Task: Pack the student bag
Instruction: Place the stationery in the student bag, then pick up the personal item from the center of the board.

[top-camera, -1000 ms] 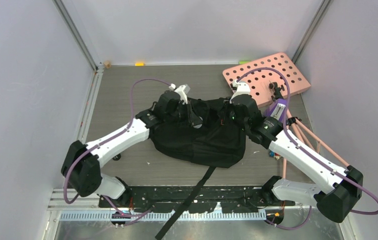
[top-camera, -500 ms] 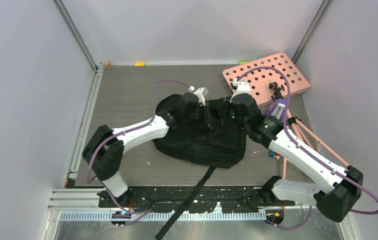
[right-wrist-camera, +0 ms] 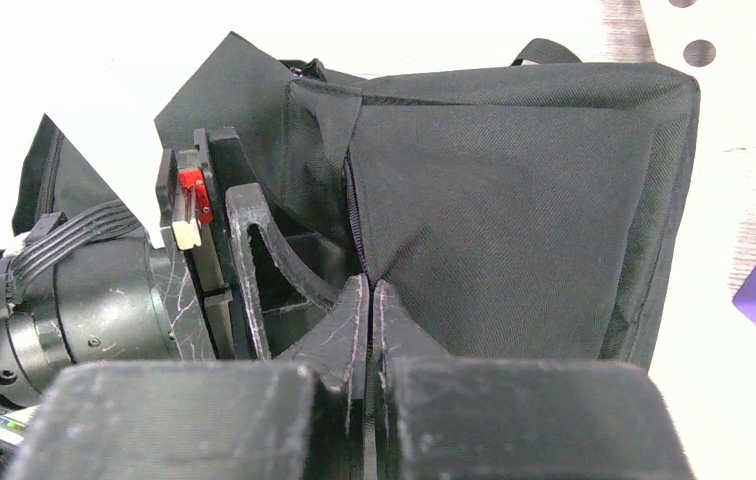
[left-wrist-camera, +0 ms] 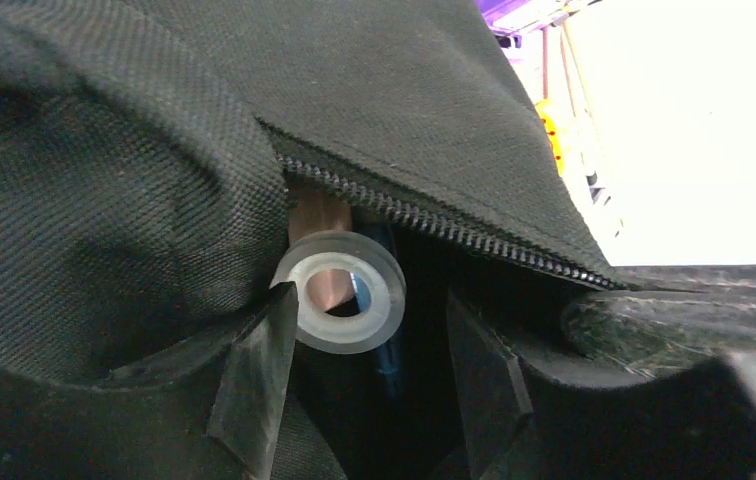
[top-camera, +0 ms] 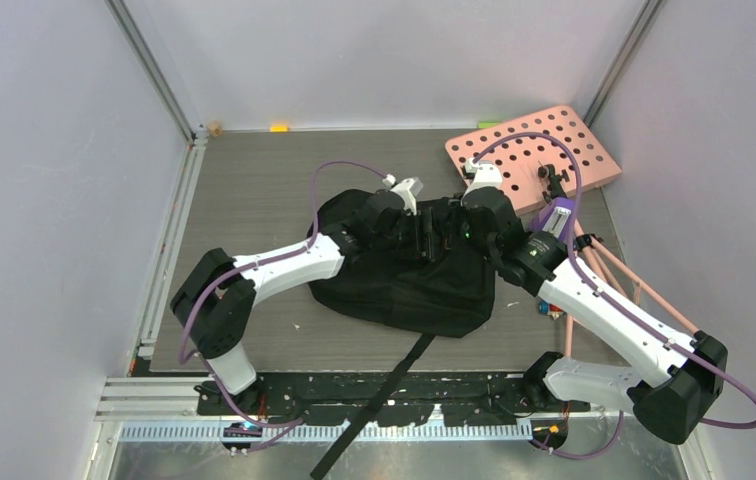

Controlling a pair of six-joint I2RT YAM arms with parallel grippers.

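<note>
Tape roll (left-wrist-camera: 344,338) slipping free — my left gripper (left-wrist-camera: 370,297) is spreading its jaws inside the student bag (top-camera: 404,285), lying at the table's (top-camera: 254,190) centre; my right gripper (right-wrist-camera: 371,285) is pinching its fabric — one item going in.

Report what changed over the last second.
The left gripper slid right along the student bag to its zip opening and opened, releasing the clear tape roll there. The right gripper stays shut on the bag's fabric; bag and pink board unmoved.
</note>
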